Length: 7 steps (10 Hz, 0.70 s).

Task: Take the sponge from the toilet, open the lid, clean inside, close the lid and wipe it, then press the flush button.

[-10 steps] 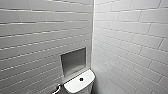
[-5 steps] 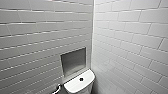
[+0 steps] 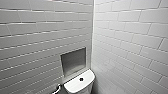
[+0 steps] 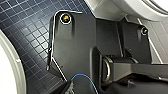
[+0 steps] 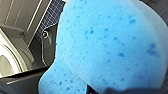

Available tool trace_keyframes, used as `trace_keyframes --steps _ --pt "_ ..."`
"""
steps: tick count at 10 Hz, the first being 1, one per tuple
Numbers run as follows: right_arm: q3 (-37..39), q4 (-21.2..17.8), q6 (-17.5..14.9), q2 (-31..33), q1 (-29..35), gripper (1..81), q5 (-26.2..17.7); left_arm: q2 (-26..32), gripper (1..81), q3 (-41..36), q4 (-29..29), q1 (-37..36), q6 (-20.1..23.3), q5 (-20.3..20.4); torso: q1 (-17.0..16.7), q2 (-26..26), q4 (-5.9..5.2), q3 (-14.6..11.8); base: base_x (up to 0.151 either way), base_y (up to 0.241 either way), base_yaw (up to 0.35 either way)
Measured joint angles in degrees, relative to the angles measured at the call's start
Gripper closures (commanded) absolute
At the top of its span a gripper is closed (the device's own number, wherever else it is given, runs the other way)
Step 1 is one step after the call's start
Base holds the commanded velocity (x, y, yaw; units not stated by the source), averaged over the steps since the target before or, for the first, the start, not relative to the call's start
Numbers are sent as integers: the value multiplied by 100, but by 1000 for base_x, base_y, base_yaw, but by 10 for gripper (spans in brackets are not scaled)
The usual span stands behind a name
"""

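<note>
The sponge was seen close up in the right wrist view, bright blue and speckled with darker spots, and was held pinched in the right claw (only a dark edge of the claw could be made out beneath it). Behind the sponge, part of the toilet was shown in white, with the dark blue, small-tiled floor beside it.

In the head view, the flush button was found in the middle of the white tank top, which was set in the corner where two walls of pale grey tiles met. A recessed niche was let into the wall just above the tank.

In the left wrist view, the robot's dark plate was seen over the same blue floor, with a white curved rim of the toilet alongside. Whether the left claw was spread or pressed together could not be told.
</note>
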<state>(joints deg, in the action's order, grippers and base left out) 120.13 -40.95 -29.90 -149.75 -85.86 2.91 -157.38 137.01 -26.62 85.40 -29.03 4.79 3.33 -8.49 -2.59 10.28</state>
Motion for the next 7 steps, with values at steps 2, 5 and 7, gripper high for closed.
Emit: trace_keyframes --steps 2,5,7 --pt "0 2 0 -26 2 811 0 602 10 -1289 466 -218 400 -218 0 0 0 0 0 0 0" --pt "0 0 2 -28 2 811 2 1518 10 -2844 1058 -792 955 -413 0 0 0 0 0 0 0" --pt "0 0 2 -28 0 811 4 2009 10 -3430 1307 -1134 1169 -586 0 0 0 0 0 0 0"
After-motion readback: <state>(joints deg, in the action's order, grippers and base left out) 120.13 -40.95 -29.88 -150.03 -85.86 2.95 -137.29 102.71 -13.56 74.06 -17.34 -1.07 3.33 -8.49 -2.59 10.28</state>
